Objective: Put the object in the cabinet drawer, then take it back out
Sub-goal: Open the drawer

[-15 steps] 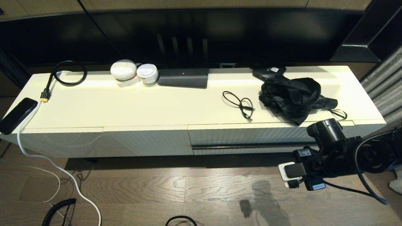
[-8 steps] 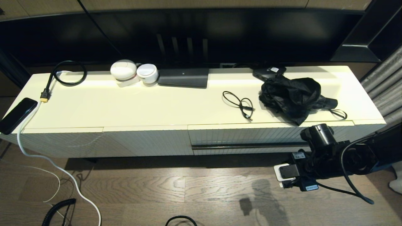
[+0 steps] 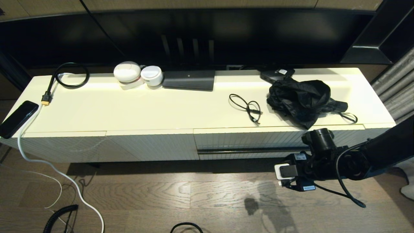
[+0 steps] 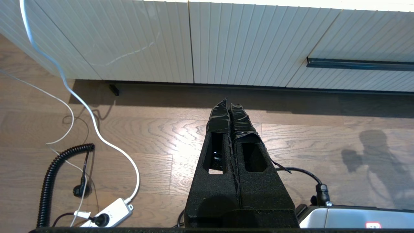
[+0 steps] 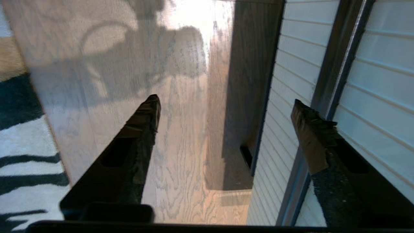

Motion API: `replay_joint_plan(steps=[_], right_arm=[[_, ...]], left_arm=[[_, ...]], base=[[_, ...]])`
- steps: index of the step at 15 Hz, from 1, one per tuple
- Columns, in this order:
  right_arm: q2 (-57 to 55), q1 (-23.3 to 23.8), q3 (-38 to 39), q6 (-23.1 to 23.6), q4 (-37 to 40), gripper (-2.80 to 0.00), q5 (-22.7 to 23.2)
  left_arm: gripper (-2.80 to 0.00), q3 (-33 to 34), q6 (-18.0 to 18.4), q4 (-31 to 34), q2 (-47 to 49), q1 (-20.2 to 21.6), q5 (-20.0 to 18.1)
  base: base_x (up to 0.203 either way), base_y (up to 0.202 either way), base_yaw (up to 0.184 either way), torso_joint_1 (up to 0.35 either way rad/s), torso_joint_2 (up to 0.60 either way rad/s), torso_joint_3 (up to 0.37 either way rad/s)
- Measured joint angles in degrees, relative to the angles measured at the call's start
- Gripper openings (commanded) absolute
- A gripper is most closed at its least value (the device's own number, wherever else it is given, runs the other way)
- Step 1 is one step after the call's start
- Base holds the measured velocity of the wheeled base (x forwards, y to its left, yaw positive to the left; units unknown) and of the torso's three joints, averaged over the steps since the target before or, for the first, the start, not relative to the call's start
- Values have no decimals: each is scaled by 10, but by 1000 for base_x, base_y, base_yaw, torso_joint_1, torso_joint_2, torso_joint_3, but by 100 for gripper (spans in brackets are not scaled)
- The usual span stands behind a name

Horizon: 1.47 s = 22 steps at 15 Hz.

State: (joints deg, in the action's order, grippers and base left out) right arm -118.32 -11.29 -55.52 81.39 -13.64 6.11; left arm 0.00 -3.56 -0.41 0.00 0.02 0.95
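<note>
The cabinet drawer (image 3: 252,139) is closed at the right of the cream cabinet, its black bar handle (image 3: 252,150) running across the ribbed front. My right arm (image 3: 318,161) hangs low in front of the handle's right end. In the right wrist view my right gripper (image 5: 224,105) is open and empty, one finger (image 5: 310,139) right beside the handle (image 5: 343,58), the other over the floor. My left gripper (image 4: 229,102) is shut on nothing, parked low over the floor in front of the handleless panels. A black cable (image 3: 249,108) and a crumpled black bag (image 3: 300,98) lie on the cabinet top above the drawer.
On the cabinet top (image 3: 155,106) are a phone (image 3: 17,118) at the left edge, a looped cable (image 3: 69,76), two white round devices (image 3: 137,74) and a dark TV base (image 3: 189,80). A white cord (image 3: 48,165), a coiled cable and a power strip (image 4: 106,213) lie on the wood floor.
My right arm has moved left and slightly lower, bringing its open gripper closer to the right end of the drawer handle. Nothing else has moved.
</note>
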Motion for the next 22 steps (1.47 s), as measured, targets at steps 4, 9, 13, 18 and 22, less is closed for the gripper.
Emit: replay_joint_plan(steps=[4,9,13,18,22], right_arm=[[-27,3,-39,-6,-11,0,-1],[-59,14,-92,-7,-12,0,-5],[-90,31,-134,-7,-15,0,-5],[-123,36,-173,-7,-11,0,-4],[-136,37,-186,-7,-12,0,-5]], left_arm=[[-280,0,0,0,0,0,0],[-280,0,0,0,0,0,0],[-280,0,0,0,0,0,0],[-280,0,0,0,0,0,0],[-280,0,0,0,0,0,0]], base=[[0,0,0,0,0,0],[0,0,0,0,0,0],[0,0,0,0,0,0],[0,0,0,0,0,0],[0,0,0,0,0,0]])
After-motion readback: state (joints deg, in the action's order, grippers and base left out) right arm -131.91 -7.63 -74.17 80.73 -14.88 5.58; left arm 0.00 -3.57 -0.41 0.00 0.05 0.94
